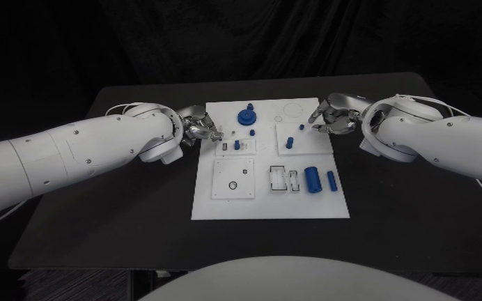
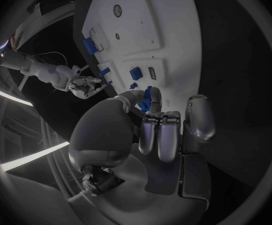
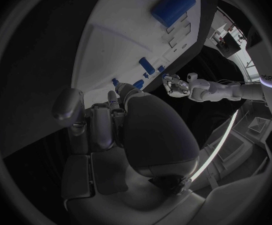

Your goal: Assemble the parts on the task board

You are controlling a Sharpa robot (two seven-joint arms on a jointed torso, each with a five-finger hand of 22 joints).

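Both hands hover at the task board, the left hand at its left edge, the right hand at its right edge, fingers curled; whether either is holding a part, I cannot tell. On the board, a blue knob-shaped part stands near the far edge, small blue pegs sit mid-board, and two blue cylinders lie loose toward the near right. Looks early to midway: those cylinders seem unplaced, slots beside them open.

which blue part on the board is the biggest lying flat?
The thick blue cylinder near the task board's front right edge. It lies on its side beside a thinner blue rod; the other blue parts farther back stand upright.
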